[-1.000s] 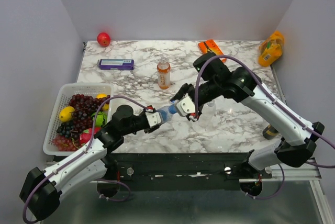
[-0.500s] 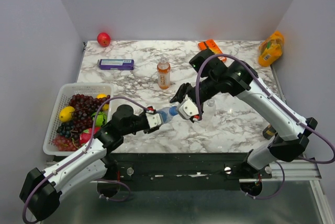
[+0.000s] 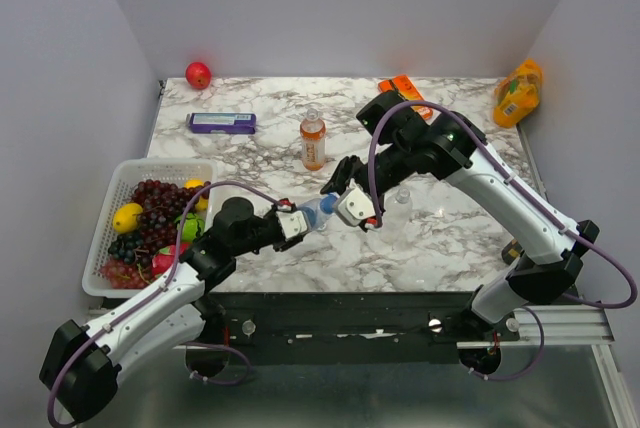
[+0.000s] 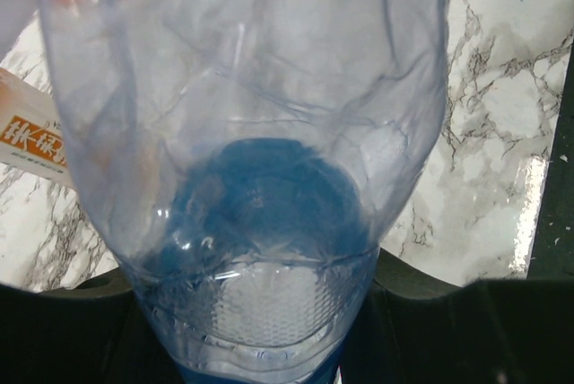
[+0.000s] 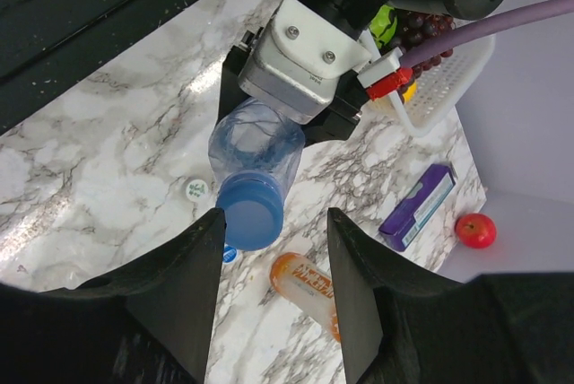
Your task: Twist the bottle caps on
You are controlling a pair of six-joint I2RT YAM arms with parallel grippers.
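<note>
Bright, even overhead light leaves only faint, soft shadows on the white-and-grey marbled desk (image 3: 450,238). In the left wrist view the clear crumpled plastic bottle (image 4: 242,133) looms blurred, with glare streaking its top. The right wrist view is sharp, but the 2 dark fingers (image 5: 170,303) of the right claw (image 5: 275,221) blur.

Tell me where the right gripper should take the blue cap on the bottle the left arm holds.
I'd grip the blue cap by its round side wall, a finger on each side, coming in lengthwise along the bottle from the cap end. The left gripper clamps its base, neck pointing at the open right gripper, whose fingers flank the cap.
</note>
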